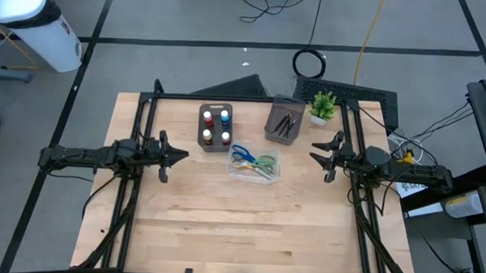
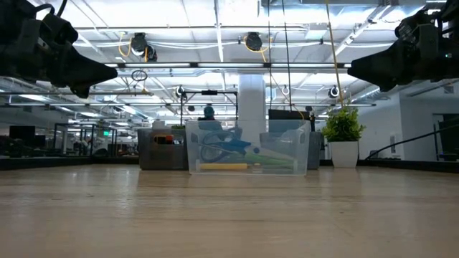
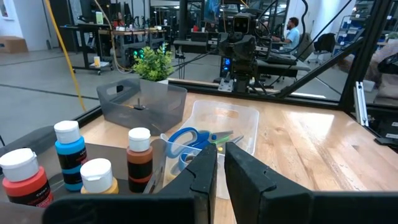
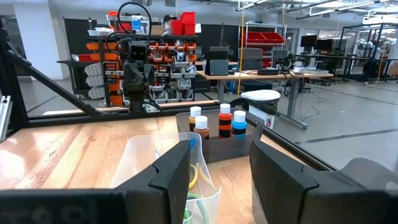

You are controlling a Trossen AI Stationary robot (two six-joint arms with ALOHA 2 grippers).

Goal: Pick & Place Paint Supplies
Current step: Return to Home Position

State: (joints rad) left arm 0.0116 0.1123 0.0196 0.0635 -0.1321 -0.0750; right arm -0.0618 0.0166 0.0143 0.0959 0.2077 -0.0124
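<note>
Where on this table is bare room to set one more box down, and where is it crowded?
The near half of the table, in front of the clear box, is bare wood. Smaller bare patches separate that box from the left gripper and the right gripper. Crowded: the far edge, with bottle tray, brush tray and plant.

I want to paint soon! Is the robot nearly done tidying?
Looks nearly done. The bottles stand in one tray, the brushes lie in the other tray, the scissors sit in the clear box. Nothing is in hand: the left arm and right arm hover empty at the sides. Only parking the arms seems left.
</note>
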